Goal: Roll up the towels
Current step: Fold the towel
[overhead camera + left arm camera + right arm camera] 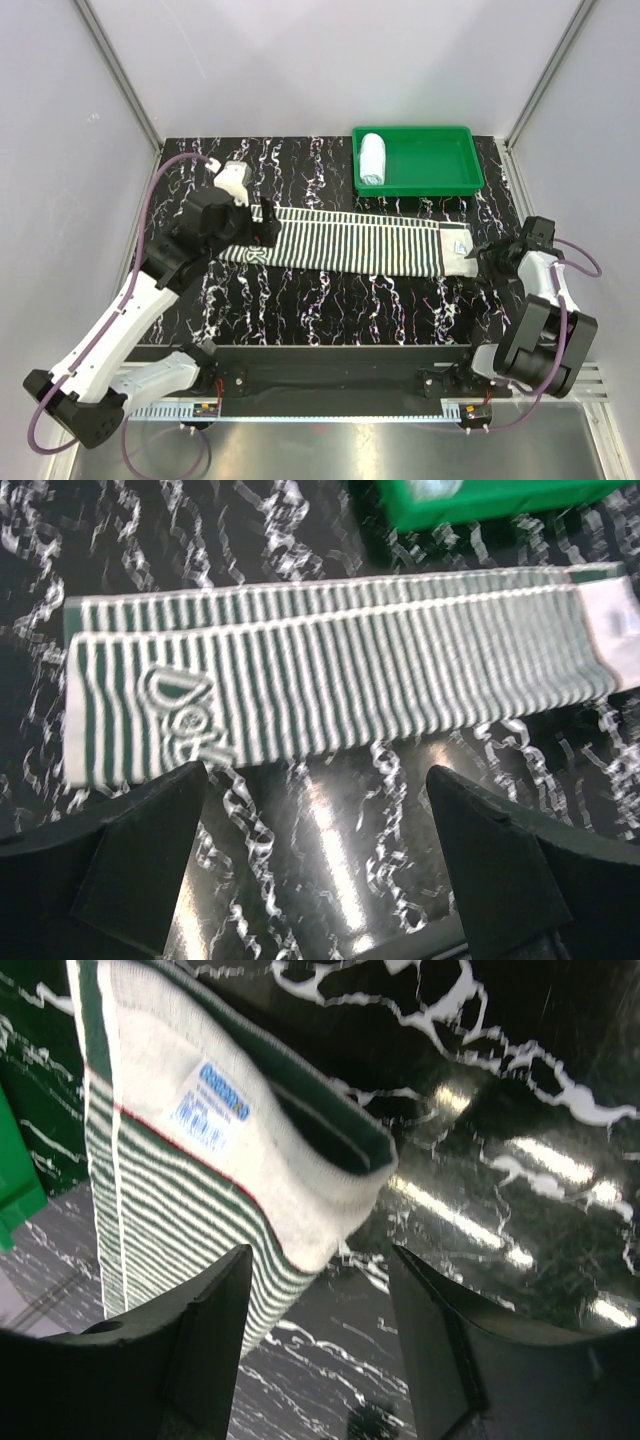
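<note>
The striped towel (350, 245) lies flat across the middle of the table, folded into a long band of dark and white stripes with a white end at the right. It also shows in the left wrist view (330, 670) and the right wrist view (190, 1160). My left gripper (268, 226) is open and empty high above the band's left end. My right gripper (490, 256) is open and empty at the white right end (320, 1260), whose corner is slightly lifted. The pale blue towel (372, 158) lies rolled up in the green tray (440, 165).
The green tray stands at the back right, just behind the striped towel; its edge shows in the left wrist view (480, 500). The table is black marble-patterned (330, 300), with white walls on the left, right and back.
</note>
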`<state>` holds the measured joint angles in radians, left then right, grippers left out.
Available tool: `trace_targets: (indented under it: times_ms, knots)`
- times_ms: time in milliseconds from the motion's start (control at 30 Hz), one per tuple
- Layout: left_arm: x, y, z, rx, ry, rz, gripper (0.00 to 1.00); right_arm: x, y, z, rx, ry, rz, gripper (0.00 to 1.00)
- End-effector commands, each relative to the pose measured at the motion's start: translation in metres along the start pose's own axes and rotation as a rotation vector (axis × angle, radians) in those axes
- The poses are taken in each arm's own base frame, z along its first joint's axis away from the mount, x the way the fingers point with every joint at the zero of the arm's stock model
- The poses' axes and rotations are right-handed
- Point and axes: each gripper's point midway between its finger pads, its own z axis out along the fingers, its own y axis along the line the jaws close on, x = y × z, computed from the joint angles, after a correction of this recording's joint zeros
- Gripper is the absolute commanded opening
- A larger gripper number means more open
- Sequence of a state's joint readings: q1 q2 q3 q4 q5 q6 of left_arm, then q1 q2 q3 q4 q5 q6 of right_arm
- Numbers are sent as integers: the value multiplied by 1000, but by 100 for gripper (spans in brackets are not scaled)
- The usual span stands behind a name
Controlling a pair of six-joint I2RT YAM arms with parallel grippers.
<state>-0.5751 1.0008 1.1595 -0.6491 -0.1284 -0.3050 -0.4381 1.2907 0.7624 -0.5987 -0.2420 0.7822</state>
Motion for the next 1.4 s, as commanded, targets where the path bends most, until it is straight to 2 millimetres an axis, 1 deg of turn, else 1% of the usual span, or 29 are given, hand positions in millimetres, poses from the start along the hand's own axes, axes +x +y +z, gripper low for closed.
trace_targets:
  times_ms: [0,33,67,100,133,233,333,400,500,567,700,800,833,967,1033,1167,1367]
  knots:
    - [24,18,-1,-40,58,9,99,-25,5,12,-12,-80,12,63]
    - [31,26,0,-56,62,6,99,-29,0,18,6,-78,22,63]
    - [32,29,2,-62,61,-1,99,-31,-1,21,10,-77,25,62]
    - [34,31,4,-65,68,-9,99,-30,-7,27,24,-62,37,61]
    - [35,34,5,-73,72,-20,99,-32,-7,30,15,-63,37,60]
    - [40,36,10,-63,81,-38,99,-34,-13,39,30,-52,46,58]
    - [39,37,12,-56,82,-54,99,-36,-15,44,36,-48,45,57]
    - [39,38,13,-48,83,-62,99,-36,-14,48,32,-41,49,55]
    - [39,41,15,-57,88,-70,99,-32,-14,51,20,-23,58,49]
    - [40,43,15,-61,90,-72,99,-30,-13,51,8,-17,60,48]
    - [40,46,14,-73,92,-70,99,-23,-17,53,-2,-4,65,46]
    - [40,47,13,-74,89,-70,99,-19,-19,55,-4,8,54,49]
    - [40,47,13,-72,89,-69,99,-17,-19,55,-8,15,53,53]
    - [40,48,13,-76,88,-70,99,-16,-18,53,-16,18,48,60]
    - [40,50,13,-80,89,-70,99,-17,-17,52,-23,12,42,60]
    - [40,51,14,-83,91,-71,99,-13,-18,51,-21,22,44,56]
    - [39,53,13,-87,87,-75,99,-6,-23,50,-21,36,46,57]
